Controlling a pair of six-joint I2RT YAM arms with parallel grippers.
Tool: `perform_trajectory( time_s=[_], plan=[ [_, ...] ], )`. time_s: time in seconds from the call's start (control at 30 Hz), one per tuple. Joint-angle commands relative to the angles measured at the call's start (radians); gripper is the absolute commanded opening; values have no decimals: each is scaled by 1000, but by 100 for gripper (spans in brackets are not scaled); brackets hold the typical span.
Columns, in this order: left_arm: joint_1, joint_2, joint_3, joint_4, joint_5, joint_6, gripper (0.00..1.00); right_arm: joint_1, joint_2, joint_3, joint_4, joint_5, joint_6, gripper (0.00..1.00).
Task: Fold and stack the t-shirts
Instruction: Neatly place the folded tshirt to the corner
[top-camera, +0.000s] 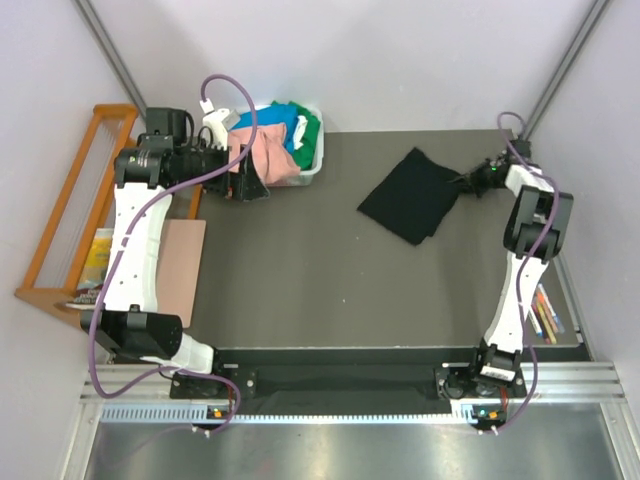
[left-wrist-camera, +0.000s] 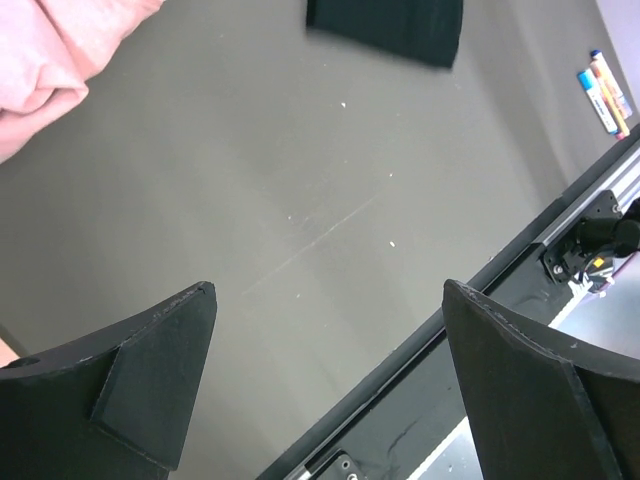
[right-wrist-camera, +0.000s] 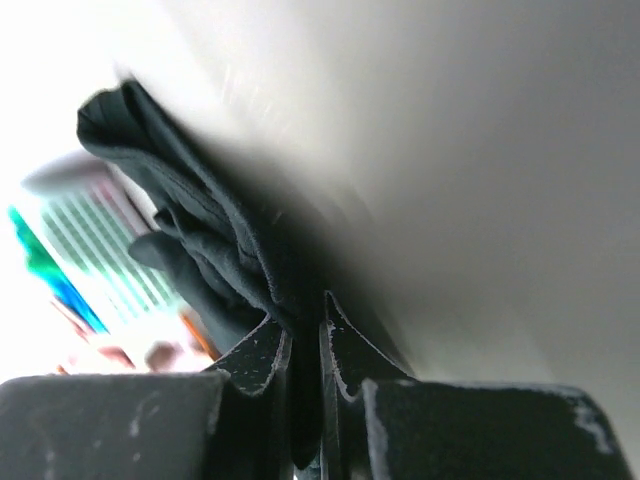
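Folded black tee (top-camera: 410, 195) far right on table (top-camera: 300, 280). Right corner pinched by R gripper (top-camera: 466, 182), jaws clamped tight on cloth. Pink tee (top-camera: 264, 157), blue tee (top-camera: 273, 128), green tee (top-camera: 308, 127) heaped in white bin (top-camera: 318, 162), far left. L gripper (top-camera: 250, 186) just beside bin, jaws spread wide, nothing held.

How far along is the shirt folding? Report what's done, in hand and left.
Done: the black t-shirt looks folded small on the table. In hand: the right gripper is shut on its edge. Left: the pink shirt, blue shirt and green shirt sit bunched in the white bin, the left gripper open and empty beside them; nothing is stacked yet.
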Motion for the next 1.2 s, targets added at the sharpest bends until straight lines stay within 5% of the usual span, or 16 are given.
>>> perform_trajectory(
  time_s=[0.0,0.13,0.33,0.43,0.47,0.57,1.0,1.07,1.17],
  plan=[
    [5,-36,-28,-1,-7,18,99,-111,-89,-8,97,202,114,0],
    [5,-25,-37,12,8,11,99,-197,-263,-253,238,374,170,0],
    [5,-34,-48,19,29,0,99,-253,-350,-352,241,414,154,0],
    [5,-48,-57,15,34,3,99,-234,-228,-219,103,283,108,37],
    [5,-52,-60,15,34,3,99,-227,-175,-185,53,269,91,64],
    [5,-74,-68,6,31,11,99,-193,-189,-136,-40,316,23,99],
    [5,-131,-124,35,42,5,99,14,-638,-102,-296,952,-147,100],
    [5,-132,-132,45,45,0,99,39,-712,-172,-255,918,-161,100],
    [5,-138,-147,56,39,-3,99,54,-711,-287,-167,673,-167,100]
  ],
)
